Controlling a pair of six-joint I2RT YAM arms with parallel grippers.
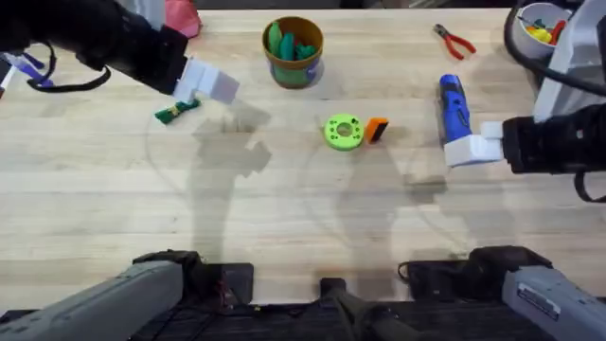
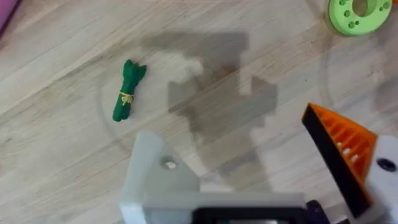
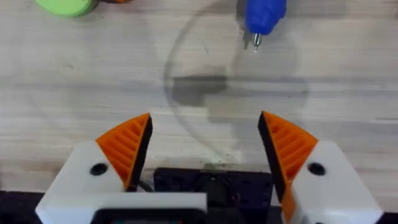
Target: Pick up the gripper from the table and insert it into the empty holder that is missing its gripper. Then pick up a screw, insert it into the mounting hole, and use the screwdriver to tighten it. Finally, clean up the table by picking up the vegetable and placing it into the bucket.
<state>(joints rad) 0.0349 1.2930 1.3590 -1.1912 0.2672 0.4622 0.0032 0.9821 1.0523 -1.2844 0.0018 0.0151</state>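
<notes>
Blue screwdriver (image 1: pixel 454 109), orange ribbed gripper (image 1: pixel 377 130), grn vegetable (image 1: pixel 177 111).

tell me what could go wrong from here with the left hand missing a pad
1. The left hand shows one orange pad; its other finger is bare white with an open hole, so pinching the vegetable may slip.
2. The loose gripper lies right against the green disc, so a grab could nudge the disc.
3. The right hand is open near the screwdriver, which could roll if bumped.
</notes>
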